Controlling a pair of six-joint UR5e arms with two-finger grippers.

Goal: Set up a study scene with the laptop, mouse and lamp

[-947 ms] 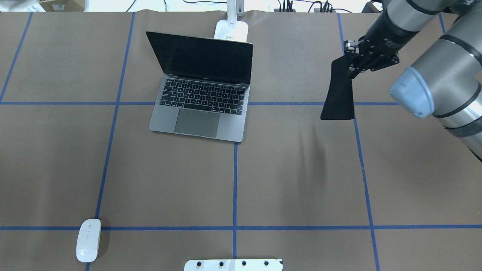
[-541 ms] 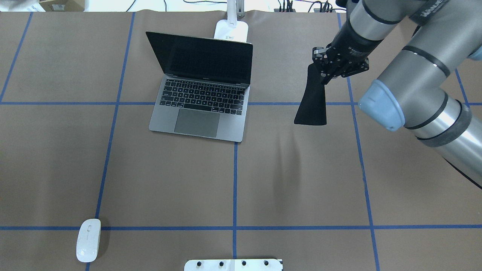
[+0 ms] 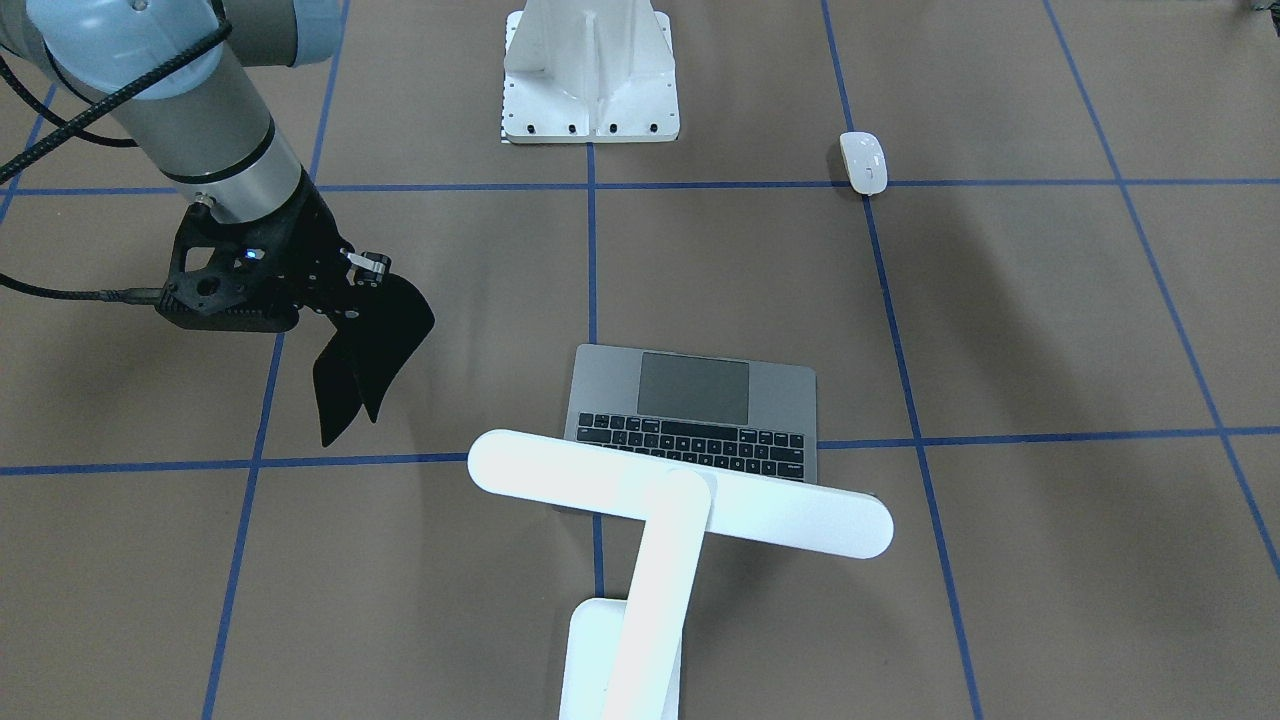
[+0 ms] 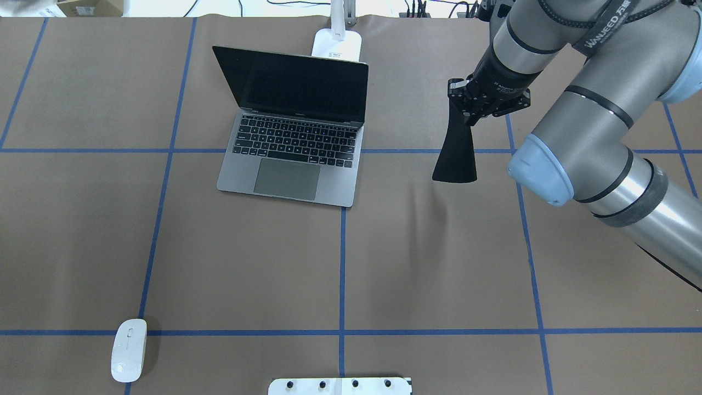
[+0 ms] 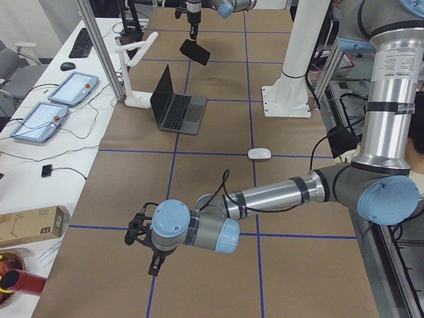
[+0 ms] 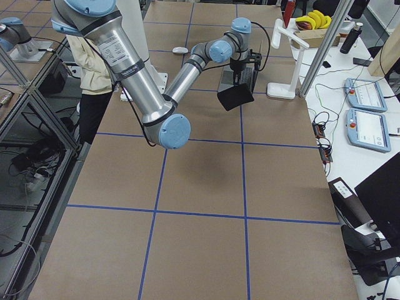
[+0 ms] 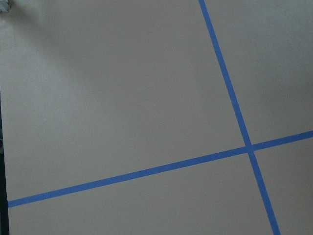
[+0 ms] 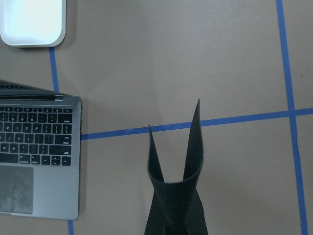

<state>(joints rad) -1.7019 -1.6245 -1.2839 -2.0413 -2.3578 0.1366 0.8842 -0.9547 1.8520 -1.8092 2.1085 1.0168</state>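
Note:
The laptop [image 4: 293,137] stands open on the table, screen dark, keys toward the robot. The lamp [image 3: 680,492] stands behind it, its base [image 4: 337,45] at the far edge. The mouse [image 4: 129,350] lies at the near left, also in the front view [image 3: 863,162]. My right gripper [image 4: 465,112] is shut on a black mouse pad [image 4: 456,151], which hangs curled above the table right of the laptop, as the right wrist view [image 8: 176,196] shows. My left gripper [image 5: 154,265] shows only in the left side view, low over the table; I cannot tell its state.
The white bolted pedestal [image 3: 590,75] stands at the robot's side of the table, its edge in the overhead view [image 4: 340,386]. Blue tape lines cross the brown table cover [image 4: 439,263]. Tablets and cables lie on the side bench [image 5: 59,99].
My right arm has swung left with the mouse pad, from the far right toward the laptop. Laptop, lamp and mouse have not moved.

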